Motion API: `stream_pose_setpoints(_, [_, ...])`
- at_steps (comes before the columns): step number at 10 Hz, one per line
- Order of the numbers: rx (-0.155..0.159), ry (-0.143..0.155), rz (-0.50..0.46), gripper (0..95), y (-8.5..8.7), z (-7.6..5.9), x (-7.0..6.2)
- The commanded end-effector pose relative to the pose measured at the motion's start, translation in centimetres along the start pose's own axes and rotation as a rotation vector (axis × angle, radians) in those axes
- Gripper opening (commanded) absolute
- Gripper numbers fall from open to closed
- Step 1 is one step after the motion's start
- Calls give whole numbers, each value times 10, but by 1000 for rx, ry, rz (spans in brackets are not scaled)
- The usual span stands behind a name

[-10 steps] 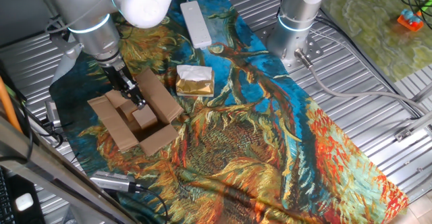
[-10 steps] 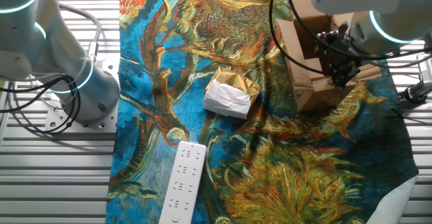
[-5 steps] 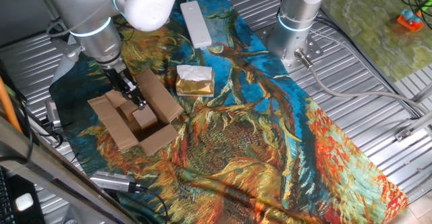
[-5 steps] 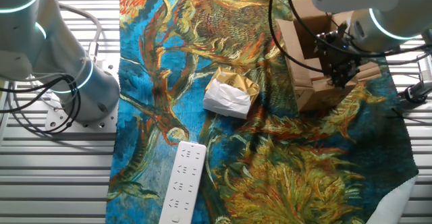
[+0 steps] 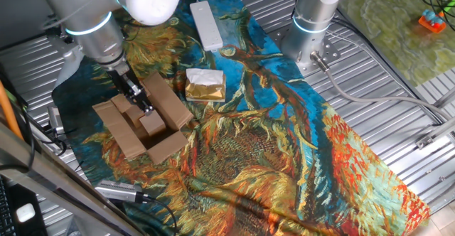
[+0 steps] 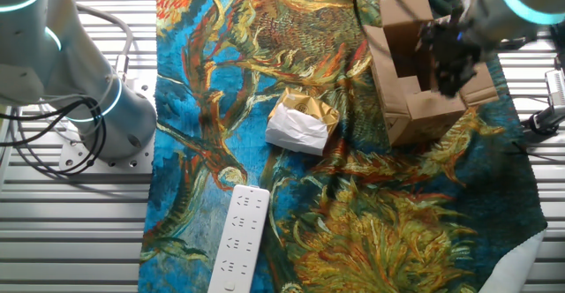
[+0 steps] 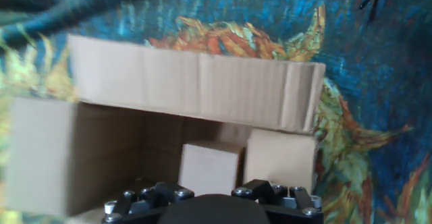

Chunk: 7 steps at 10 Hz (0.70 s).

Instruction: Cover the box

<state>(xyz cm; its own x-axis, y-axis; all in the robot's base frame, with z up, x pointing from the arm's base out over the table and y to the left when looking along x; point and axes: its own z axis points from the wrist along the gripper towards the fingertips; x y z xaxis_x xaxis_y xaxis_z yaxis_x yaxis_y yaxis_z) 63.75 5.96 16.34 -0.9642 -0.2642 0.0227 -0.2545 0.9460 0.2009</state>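
The brown cardboard box (image 5: 135,135) stands on the patterned cloth at the left, flaps spread open. It is at the top right in the other fixed view (image 6: 424,112). My gripper (image 5: 144,106) hangs above its open top, next to a small cardboard cube (image 5: 151,124), and its dark fingers (image 6: 448,72) hang over the opening. From the hand, I look into the box: one long flap (image 7: 196,86) stands across the far side, with two small cubes (image 7: 209,170) below it. Only the gripper's base (image 7: 212,207) shows there. The fingertips are hidden.
A gold-and-white packet (image 5: 205,85) lies on the cloth right of the box, and a white power strip (image 5: 206,24) lies farther back. A second arm's base (image 5: 313,23) stands at the cloth's edge. A dark tool (image 5: 121,191) lies near the front left.
The arm has lifted and drawn back a little over the box. In the other fixed view the gripper now sits higher over the opening. The box itself has stayed put.
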Motion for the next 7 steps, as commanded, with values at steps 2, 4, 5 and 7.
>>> stream_pose_setpoints(2, [47,-2,4,760,21,-6,-12])
stream_pose_setpoints(4, [92,4,7,760,38,-4,-13])
stream_pose_setpoints(5, [106,6,7,760,43,-1,-12])
stream_pose_setpoints(7, [116,10,-5,760,50,1,-10])
